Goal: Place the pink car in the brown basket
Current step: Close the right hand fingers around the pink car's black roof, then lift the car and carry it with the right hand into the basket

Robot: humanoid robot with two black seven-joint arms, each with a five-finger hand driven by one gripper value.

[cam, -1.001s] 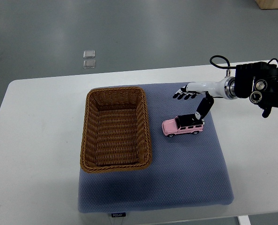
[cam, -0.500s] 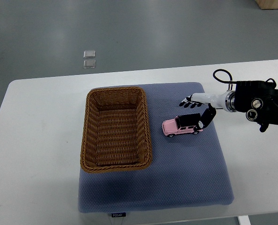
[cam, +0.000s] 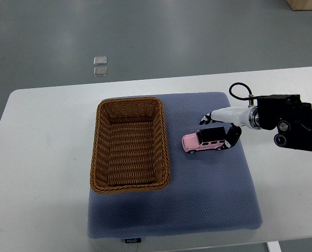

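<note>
A pink toy car (cam: pixel 204 140) with a black roof lies on the blue mat (cam: pixel 198 199), just right of the brown wicker basket (cam: pixel 130 143). The basket holds nothing. My right hand (cam: pixel 219 128) comes in from the right edge and hovers at the car's rear end. Its fingers (cam: pixel 207 119) are spread above the roof and its thumb (cam: pixel 231 137) hangs by the rear bumper. It holds nothing. The left arm is out of view.
The mat lies on a white table (cam: pixel 40 157). The right forearm and its black wrist unit (cam: pixel 290 123) with a looped cable lie over the table's right side. Two small clear squares (cam: pixel 100 66) lie on the floor beyond the table.
My right hand has come down and slightly towards me, from above and behind the car to right around its rear end. The car and basket have not moved.
</note>
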